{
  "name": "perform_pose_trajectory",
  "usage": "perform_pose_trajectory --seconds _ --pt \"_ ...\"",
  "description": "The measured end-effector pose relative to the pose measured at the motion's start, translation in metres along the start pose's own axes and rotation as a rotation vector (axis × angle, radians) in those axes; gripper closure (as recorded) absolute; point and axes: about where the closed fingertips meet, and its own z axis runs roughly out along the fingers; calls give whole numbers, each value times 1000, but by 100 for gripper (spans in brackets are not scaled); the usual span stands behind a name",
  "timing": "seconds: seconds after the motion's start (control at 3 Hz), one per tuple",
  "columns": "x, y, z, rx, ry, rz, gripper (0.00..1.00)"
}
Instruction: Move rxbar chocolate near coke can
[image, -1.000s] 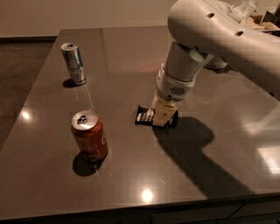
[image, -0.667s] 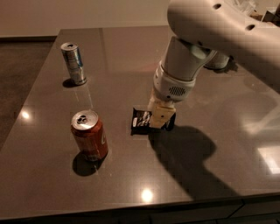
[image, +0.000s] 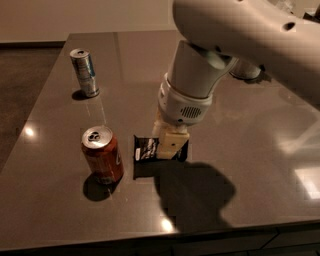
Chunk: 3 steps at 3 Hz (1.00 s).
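Observation:
The rxbar chocolate (image: 145, 149), a flat black wrapper with white lettering, is in my gripper (image: 169, 146), which comes down from above and is shut on the bar's right part. The bar hangs just above the dark table (image: 260, 150), with its shadow under it. The coke can (image: 102, 155), red-orange with a silver top, stands upright just left of the bar, with a narrow gap between them. The right end of the bar is visible to the right of the fingers.
A slimmer silver-and-blue can (image: 85, 72) stands upright at the back left. My large white arm (image: 235, 40) covers the upper right of the view. The table's front edge (image: 150, 237) runs well below the coke can.
My gripper has carried the bar to the left and toward the front, so the gap to the coke can has shrunk. Both cans have stayed put.

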Motion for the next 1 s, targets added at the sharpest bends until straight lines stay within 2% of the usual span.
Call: perform_pose_trajectory --seconds 0.33,1.0 --pt "-10 10 7 -18 22 -31 82" --pt "-14 15 26 -62 63 -63 36"
